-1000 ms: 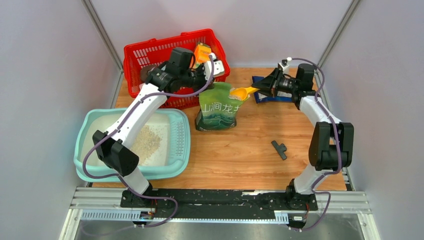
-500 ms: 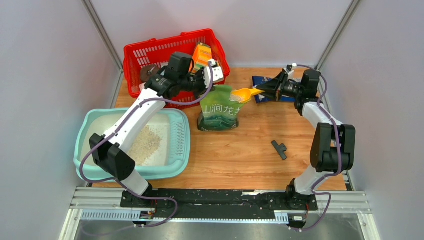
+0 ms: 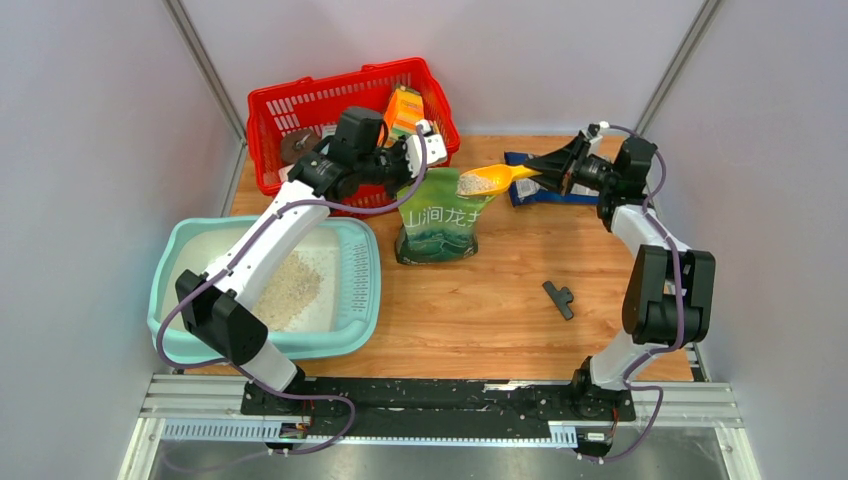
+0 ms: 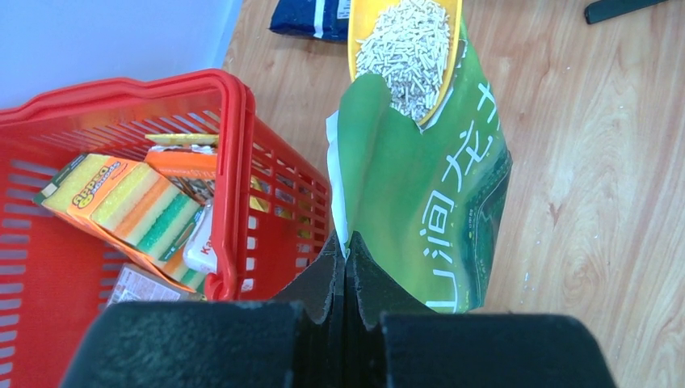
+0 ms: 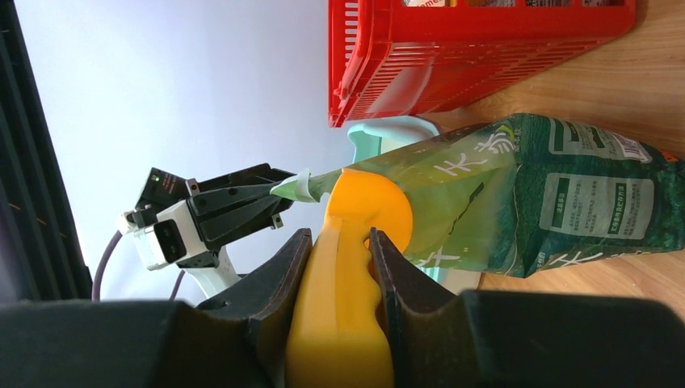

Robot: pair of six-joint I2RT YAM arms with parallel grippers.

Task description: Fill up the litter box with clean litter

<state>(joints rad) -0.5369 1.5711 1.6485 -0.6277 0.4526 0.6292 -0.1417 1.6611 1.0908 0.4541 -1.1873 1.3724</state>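
The pale teal litter box (image 3: pixel 362 290) sits at the near left and holds a heap of clean litter (image 3: pixel 288 285). A green printed bag (image 3: pixel 440 215) stands mid-table. My left gripper (image 3: pixel 415 150) is shut on the bag's top edge (image 4: pixel 346 246), holding the mouth open. My right gripper (image 3: pixel 548 172) is shut on the handle of a yellow scoop (image 3: pixel 492 180), its fingers clamped on both sides (image 5: pixel 339 238). The scoop bowl (image 4: pixel 404 48) hovers over the bag's mouth, full of pale litter pellets. The right wrist view shows the scoop's underside (image 5: pixel 367 206) against the bag (image 5: pixel 565 202).
A red mesh basket (image 3: pixel 320 105) with sponge packs stands behind the bag, close to my left gripper. A dark blue packet (image 3: pixel 525 190) lies under the right gripper. A small black part (image 3: pixel 560 297) lies on the wood at the right. Grey walls close both sides.
The right gripper has drawn back and risen, and the scoop has come out of the bag's mouth, now level and loaded with litter. The left gripper has kept its hold on the bag.
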